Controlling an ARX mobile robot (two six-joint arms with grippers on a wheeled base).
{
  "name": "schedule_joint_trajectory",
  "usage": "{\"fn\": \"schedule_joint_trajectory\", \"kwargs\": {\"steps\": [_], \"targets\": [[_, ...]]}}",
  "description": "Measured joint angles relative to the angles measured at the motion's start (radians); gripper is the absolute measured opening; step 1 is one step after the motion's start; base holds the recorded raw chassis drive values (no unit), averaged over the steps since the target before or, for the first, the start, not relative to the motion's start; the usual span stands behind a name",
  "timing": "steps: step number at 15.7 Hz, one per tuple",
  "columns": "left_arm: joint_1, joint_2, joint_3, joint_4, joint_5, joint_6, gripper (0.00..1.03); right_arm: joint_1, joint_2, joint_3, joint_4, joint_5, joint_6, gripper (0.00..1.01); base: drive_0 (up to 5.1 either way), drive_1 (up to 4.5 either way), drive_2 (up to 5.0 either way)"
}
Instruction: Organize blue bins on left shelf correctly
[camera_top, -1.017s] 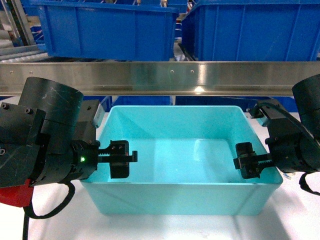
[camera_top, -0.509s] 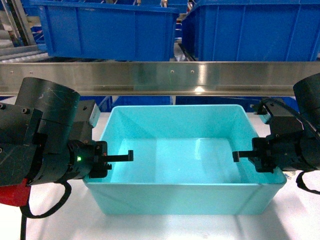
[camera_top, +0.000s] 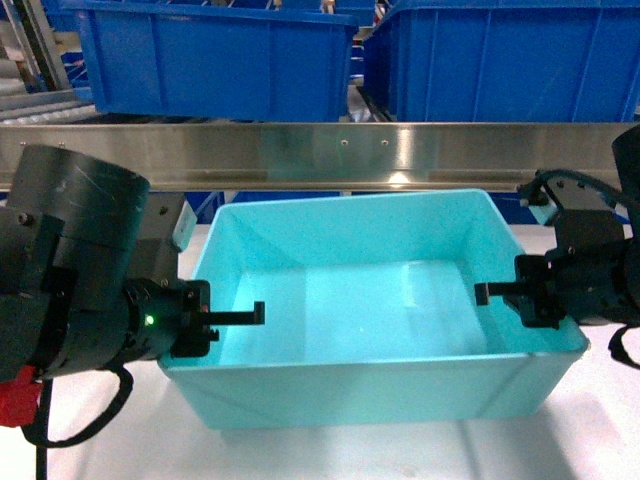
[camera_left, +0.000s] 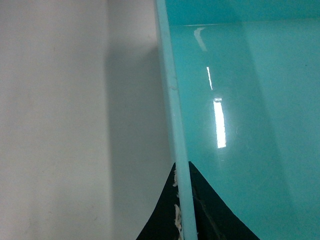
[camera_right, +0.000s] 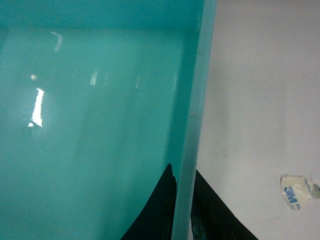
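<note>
The light turquoise blue bin (camera_top: 370, 300) sits in the middle of the head view, just in front of the left shelf's steel beam (camera_top: 320, 155), its right end a little higher than its left. My left gripper (camera_top: 210, 320) is shut on the bin's left wall, one finger inside and one outside. The left wrist view shows the rim running between the dark fingers of the left gripper (camera_left: 185, 202), beside the glossy bin floor (camera_left: 240, 100). My right gripper (camera_top: 520, 292) is shut on the right wall. In the right wrist view the right gripper (camera_right: 182, 207) pinches the rim of the bin (camera_right: 100, 125).
Two dark royal-blue bins (camera_top: 215, 60) (camera_top: 510, 60) stand on the shelf level behind and above the beam. The white tabletop (camera_top: 600, 440) lies under the bin. A scrap of 3M tape (camera_right: 297, 191) is stuck on the table to the right of the bin.
Both grippers went from open astride the bin's side walls to shut on them. The bin has since shifted slightly right and risen, its right end higher.
</note>
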Motion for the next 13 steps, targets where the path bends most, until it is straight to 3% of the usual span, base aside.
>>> {"fn": "schedule_joint_trajectory", "kwargs": {"steps": [5,13], "targets": [[-0.002,-0.175,-0.037,-0.005,0.008,-0.011,0.02,0.004,-0.165,-0.053,0.052,-0.024,0.004,0.07,0.0,0.0,0.0],[-0.003,-0.177,-0.037,-0.006,0.009,-0.013,0.02,0.004,-0.17,-0.056,0.053,-0.023,0.005,0.07,0.0,0.0,0.0]]}}
